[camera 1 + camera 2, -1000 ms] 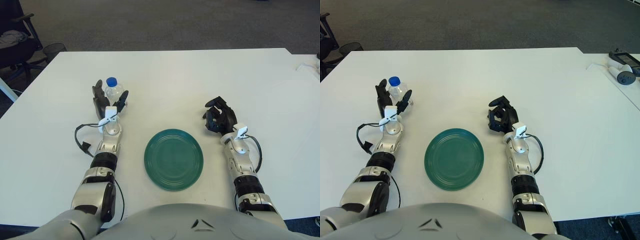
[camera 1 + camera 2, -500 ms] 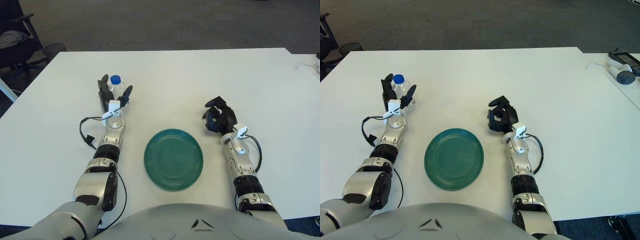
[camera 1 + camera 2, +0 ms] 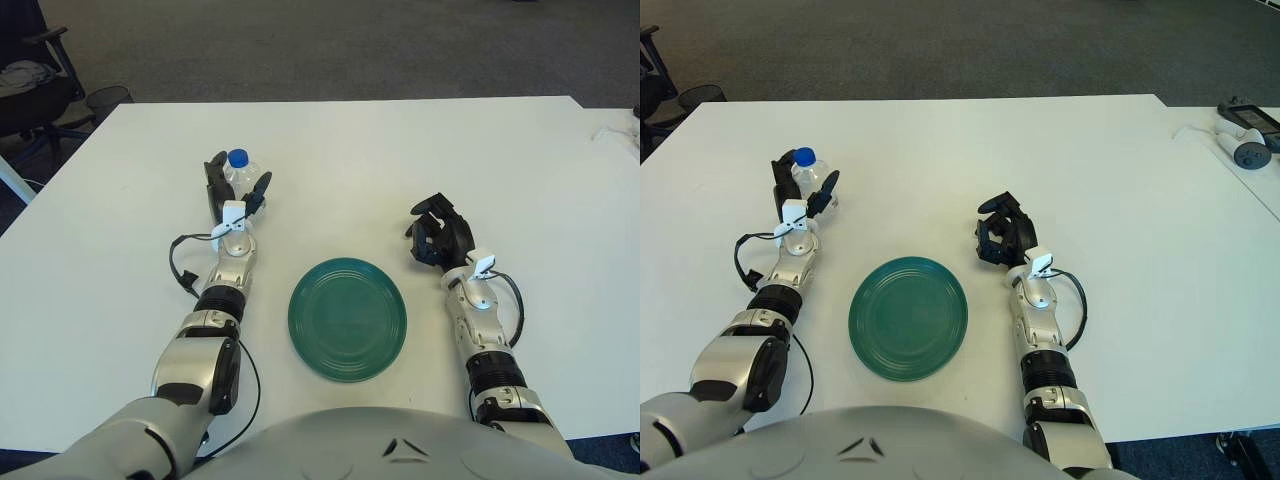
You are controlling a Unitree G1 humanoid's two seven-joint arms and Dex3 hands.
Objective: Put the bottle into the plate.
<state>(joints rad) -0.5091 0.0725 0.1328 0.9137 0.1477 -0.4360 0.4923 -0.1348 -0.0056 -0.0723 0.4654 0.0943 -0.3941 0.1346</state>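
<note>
Clear bottle with a blue cap, upright on the white surface, well left of centre and beyond the plate. Framed by the left hand, whose dark fingers rise spread on either side of the bottle's body, one group at its left and one finger at its right; cannot tell whether they press the plastic or merely flank it, so no firm grip shown. Left forearm stretched forward along the surface, a black cable looping beside the wrist. Green plate, round and bare, flat on the surface nearer the robot's body, to the right of and in front of the bottle as seen from the head, well apart from it. Right hand resting on the surface just beyond the plate's right edge, fingers curled inward toward the palm and holding nothing. Farther out, a grey and dark device with a white cord at the far right edge of the surface. Past the surface's left corner, a black office chair and a dark wire bin on the grey carpet.
</note>
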